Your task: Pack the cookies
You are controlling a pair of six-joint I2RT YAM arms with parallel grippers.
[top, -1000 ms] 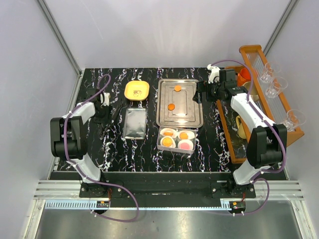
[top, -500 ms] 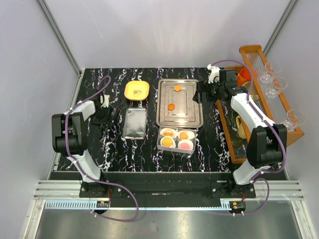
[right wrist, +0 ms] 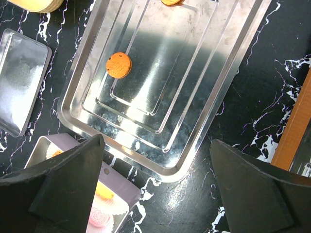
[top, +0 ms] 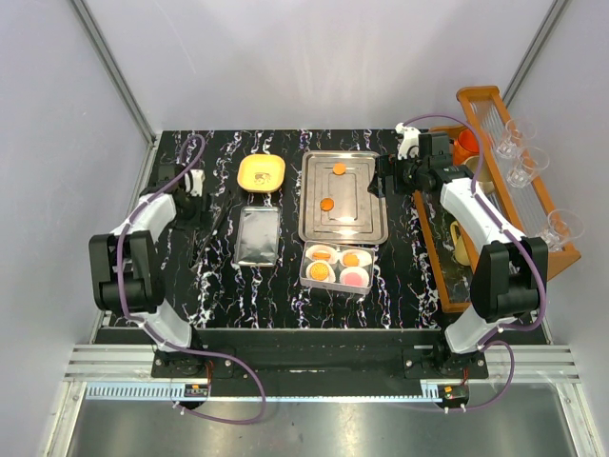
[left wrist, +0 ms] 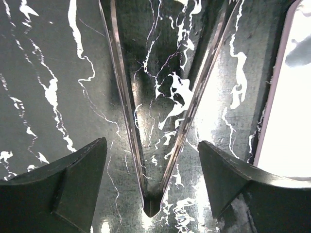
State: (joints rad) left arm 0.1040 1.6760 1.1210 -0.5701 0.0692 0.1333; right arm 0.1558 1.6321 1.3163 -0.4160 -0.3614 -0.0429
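Two orange cookies (top: pixel 339 168) (top: pixel 326 204) lie in the steel tray (top: pixel 366 224). The nearer one also shows in the right wrist view (right wrist: pixel 119 65). A box (top: pixel 306 276) in front of the tray holds white paper cups with three orange cookies (top: pixel 318 271) and a pink one (top: pixel 355 278). My right gripper (top: pixel 377 181) (right wrist: pixel 155 141) is open and empty above the tray's right edge (right wrist: pixel 214 97). My left gripper (top: pixel 192 202) (left wrist: pixel 151 145) is open, low over the table, with metal tongs (left wrist: pixel 127 111) lying between its fingers, untouched.
A steel lid (top: pixel 257 236) lies left of the box and shows in the left wrist view (left wrist: pixel 291 97). A yellow square dish (top: pixel 261 173) sits behind it. A wooden rack (top: pixel 495 105) with glasses (top: pixel 521 171) and an orange cup (top: pixel 464 148) lines the right side.
My left arm has swung its elbow outward and its gripper has shifted a little toward the back of the table. The right arm and the cookies have not moved.
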